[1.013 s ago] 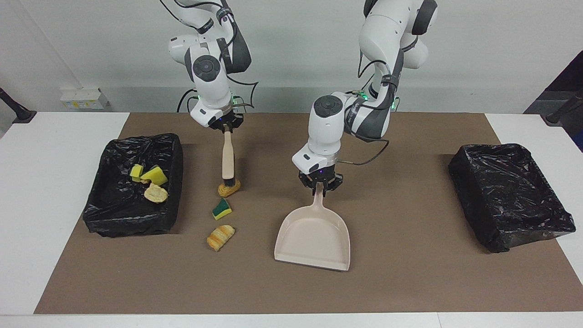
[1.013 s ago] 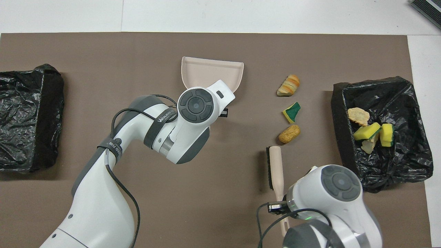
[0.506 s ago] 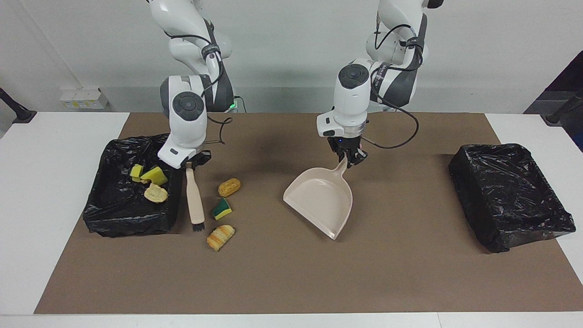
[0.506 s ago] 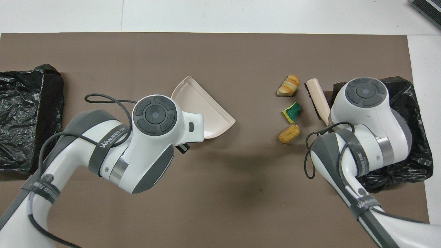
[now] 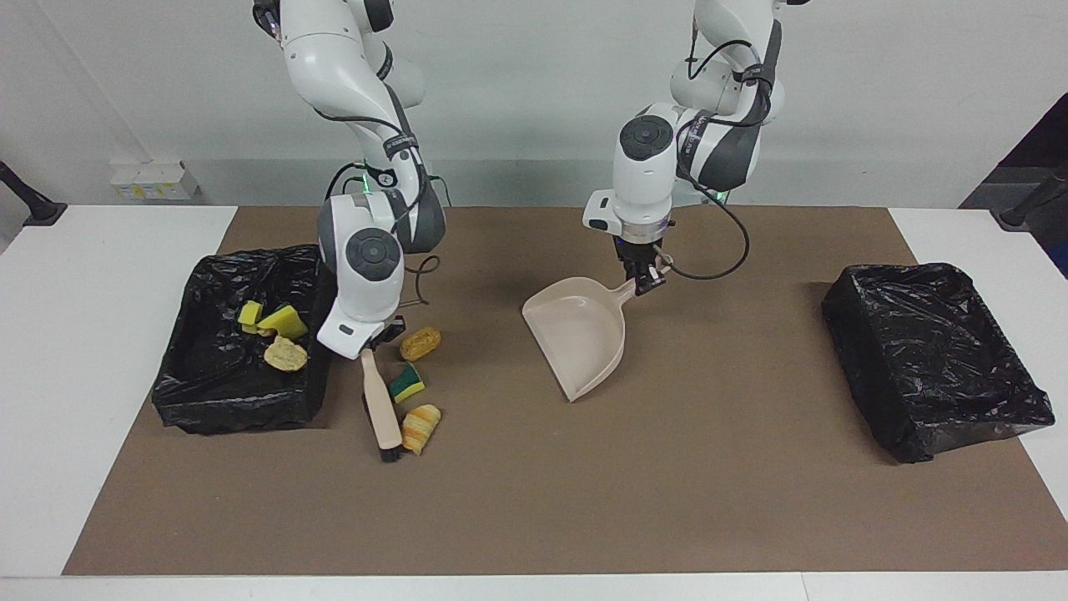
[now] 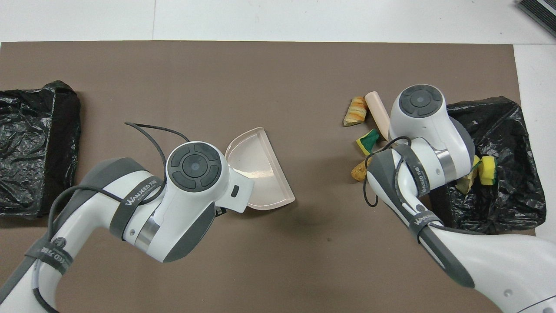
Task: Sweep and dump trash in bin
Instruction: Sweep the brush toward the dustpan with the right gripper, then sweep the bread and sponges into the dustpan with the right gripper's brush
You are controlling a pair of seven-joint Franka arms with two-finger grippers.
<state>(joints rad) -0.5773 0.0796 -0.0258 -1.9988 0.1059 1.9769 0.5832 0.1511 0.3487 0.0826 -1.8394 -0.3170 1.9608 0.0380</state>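
Both arms reach down low. The right gripper (image 5: 373,340) and left gripper (image 5: 642,280) are each partly open, closed around a tool.

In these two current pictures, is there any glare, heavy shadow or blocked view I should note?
Facing view: even light, soft shadows under the dustpan and both arms, glossy highlights on the black bin liner. Overhead view: the right arm covers its gripper and part of the trash; the left arm hides the dustpan's handle.

We see a white table (image 5: 100,351) covered by a brown mat (image 5: 709,501). On the mat lie two black-lined bins (image 5: 242,392) (image 5: 934,367), one toward each end, and three scraps (image 5: 420,342) (image 5: 407,383) (image 5: 419,428) beside the bin toward the right arm's end.
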